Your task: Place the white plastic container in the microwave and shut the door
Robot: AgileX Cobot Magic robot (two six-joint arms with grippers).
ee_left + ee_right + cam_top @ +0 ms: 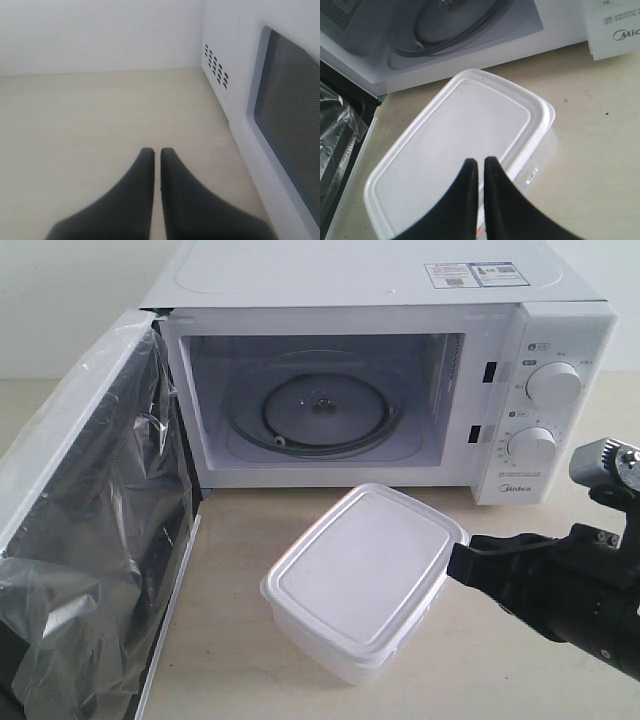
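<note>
Since the door (90,490) stands swung wide, we see in the exterior view the cavity of the microwave (350,280) lying open beyond the right gripper (462,562). Its tip hovers near the rim of the white plastic container (360,575), which sits on the table (230,670) just ahead of it. From the right wrist, we find the fingers clenched together at the lid's edge, grasping nothing; we judge this suits a wait before the grasp. From the left wrist, the left gripper (157,151) is likewise clenched and empty, with the door's window off to one side, likely waiting to close it.
</note>
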